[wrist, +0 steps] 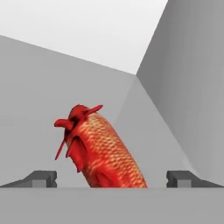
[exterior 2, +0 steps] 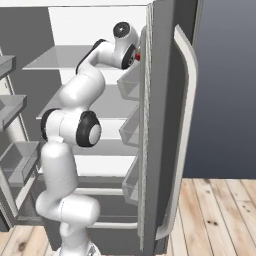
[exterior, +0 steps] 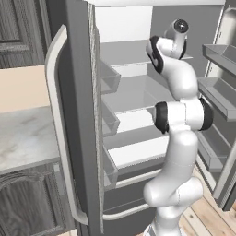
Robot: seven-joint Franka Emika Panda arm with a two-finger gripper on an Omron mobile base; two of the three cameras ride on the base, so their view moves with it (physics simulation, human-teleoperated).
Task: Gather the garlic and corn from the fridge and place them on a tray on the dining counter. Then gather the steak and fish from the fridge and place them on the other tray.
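Red fish on a grey shelf inside the open fridge

The fish (wrist: 105, 151) is red with orange-gold scaled flanks and dark red fins and tail; it lies on a pale grey fridge shelf, head end pointing up and left in the hand view, its body running down to the bottom edge. The fridge (exterior: 80, 92) is dark grey, both doors swung open, with long pale vertical handles and grey shelves and door bins.

My left base camera sits behind the arm (exterior: 179, 115), facing the open fridge (exterior: 133, 92) shelves from close range. The right base camera covers those same shelves from the opposite side. My hand camera looks closely along a shelf at the fish (wrist: 103, 151).
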